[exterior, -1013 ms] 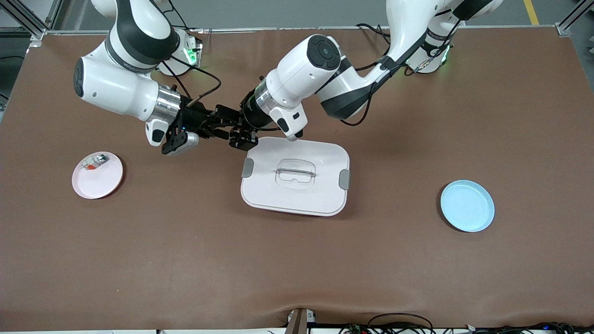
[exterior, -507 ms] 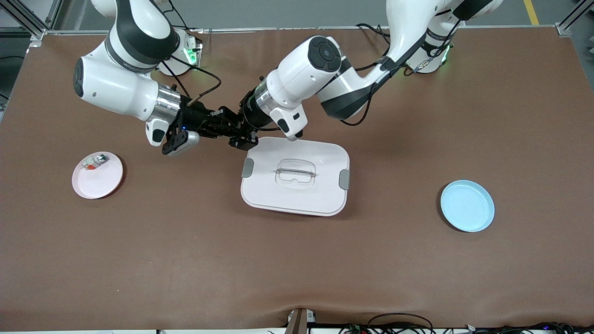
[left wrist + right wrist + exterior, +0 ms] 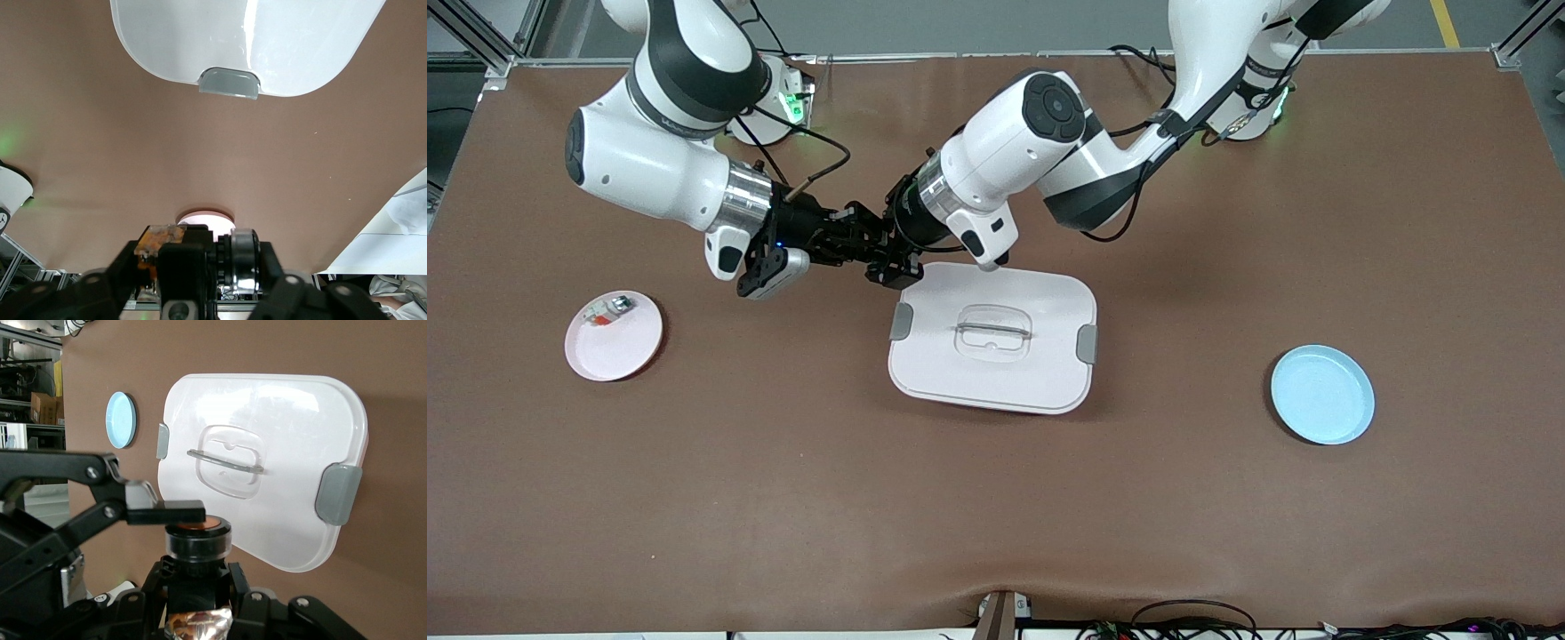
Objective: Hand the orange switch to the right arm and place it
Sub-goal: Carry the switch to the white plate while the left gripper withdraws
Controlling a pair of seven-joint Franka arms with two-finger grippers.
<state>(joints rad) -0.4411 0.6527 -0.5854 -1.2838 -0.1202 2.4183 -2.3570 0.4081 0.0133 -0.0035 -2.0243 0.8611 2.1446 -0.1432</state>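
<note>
In the right wrist view the orange switch [image 3: 198, 543], a stubby black body with a round orange cap, stands between the fingers of my right gripper [image 3: 198, 572], which is shut on the body. One finger [image 3: 167, 512] of my left gripper lies flat just over the orange cap, with a thin sliver of orange showing beneath it. The two grippers meet in the air over the table beside the corner of the white lid: right gripper [image 3: 852, 240], left gripper [image 3: 885, 260]. In its own wrist view the left gripper [image 3: 193, 288] has its fingers spread, open. The front view hides the switch between the hands.
A white rectangular lid [image 3: 1049, 373] with grey clips lies mid-table. Toward the right arm's end sits a pink plate [image 3: 618, 351] holding a small whitish-silver piece [image 3: 607, 310]. Toward the left arm's end lies a light blue plate [image 3: 1322, 394].
The right gripper closed in on the left gripper and shut on the switch. The left gripper's fingers have since loosened. Both arms otherwise stay almost still.
</note>
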